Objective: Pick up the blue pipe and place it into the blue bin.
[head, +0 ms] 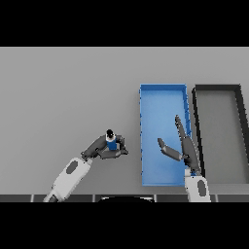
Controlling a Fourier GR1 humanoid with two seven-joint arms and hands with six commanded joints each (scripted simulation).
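Observation:
A short blue pipe (112, 144) with a dark cap stands on the grey table, left of the blue bin (162, 95). My left hand (103, 150) is at the pipe, its fingers and thumb curled round the pipe's lower part. My right hand (184, 145) hovers over the bin's right side, fingers straight and thumb spread, holding nothing.
A black bin (217, 88) stands right beside the blue bin, on its right. Both bins reach close to the table's front edge.

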